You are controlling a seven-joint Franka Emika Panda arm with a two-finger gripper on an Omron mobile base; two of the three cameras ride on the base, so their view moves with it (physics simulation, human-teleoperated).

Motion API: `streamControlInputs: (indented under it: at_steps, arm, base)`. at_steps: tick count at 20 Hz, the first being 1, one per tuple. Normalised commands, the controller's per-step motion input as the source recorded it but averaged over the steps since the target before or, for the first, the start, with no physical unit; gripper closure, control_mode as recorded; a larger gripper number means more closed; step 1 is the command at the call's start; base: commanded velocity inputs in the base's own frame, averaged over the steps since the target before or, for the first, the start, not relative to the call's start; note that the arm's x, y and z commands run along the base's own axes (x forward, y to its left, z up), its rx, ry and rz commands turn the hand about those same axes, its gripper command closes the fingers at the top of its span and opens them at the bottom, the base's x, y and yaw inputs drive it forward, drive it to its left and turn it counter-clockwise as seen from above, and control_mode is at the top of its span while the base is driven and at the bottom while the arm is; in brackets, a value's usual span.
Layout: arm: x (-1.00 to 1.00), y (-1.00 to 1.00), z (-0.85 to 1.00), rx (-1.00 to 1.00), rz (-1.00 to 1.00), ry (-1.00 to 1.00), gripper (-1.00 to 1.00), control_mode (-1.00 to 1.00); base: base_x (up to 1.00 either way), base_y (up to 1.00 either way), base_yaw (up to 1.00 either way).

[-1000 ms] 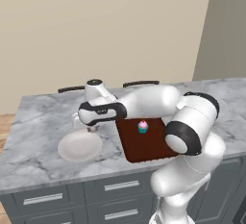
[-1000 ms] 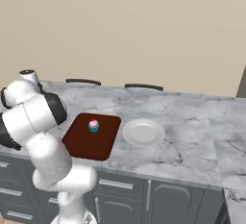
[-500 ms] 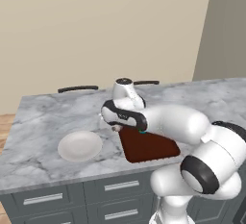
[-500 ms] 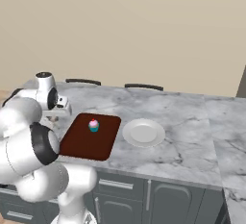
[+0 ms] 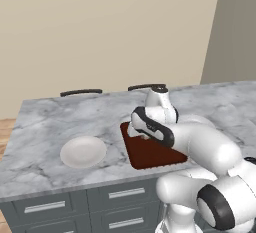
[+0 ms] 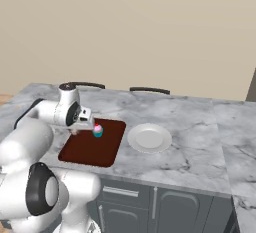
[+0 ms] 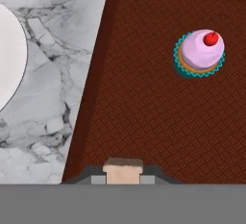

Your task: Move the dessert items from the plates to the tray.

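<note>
The dark reddish-brown tray (image 7: 144,112) lies under my hand. On it stands the cupcake (image 7: 201,52) with teal wrapper, pink frosting and a cherry, also seen in the right base view (image 6: 98,130). My gripper (image 7: 124,174) hovers over the tray's edge, shut on the small tan-pink morsel (image 7: 124,168) between its fingertips. From the sides, the gripper (image 6: 81,125) hangs over the tray's (image 6: 90,147) left part, just left of the cupcake. One pale plate (image 5: 83,151) lies bare left of the tray (image 5: 150,152). The other plate (image 6: 149,138) lies bare to its right.
Grey marble counter (image 5: 45,122) runs around the tray, with drawers (image 5: 45,207) below its front edge. Two dark chair backs (image 6: 149,90) show behind the far edge. My own arm (image 5: 200,144) hides the tray's right part in the left base view.
My hand has swung right from the left plate to above the tray, carrying the morsel. The cupcake, tray and plates have stayed put.
</note>
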Motion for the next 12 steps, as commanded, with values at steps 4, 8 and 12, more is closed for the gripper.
streamControlInputs:
  at_steps: [4, 8, 12]
  arm:
    - [0.0, -0.45, 0.0, 0.0, 0.0, 0.02, 1.0, -1.0]
    - [0.0, -0.23, -0.26, 0.0, 0.0, 0.03, 1.0, -1.0]
    - [0.0, -0.23, -0.5, 0.0, 0.0, 0.02, 1.0, -1.0]
  base:
    - [0.0, 0.0, 0.0]
    - [0.0, 0.0, 0.0]
    - [0.0, 0.0, 0.0]
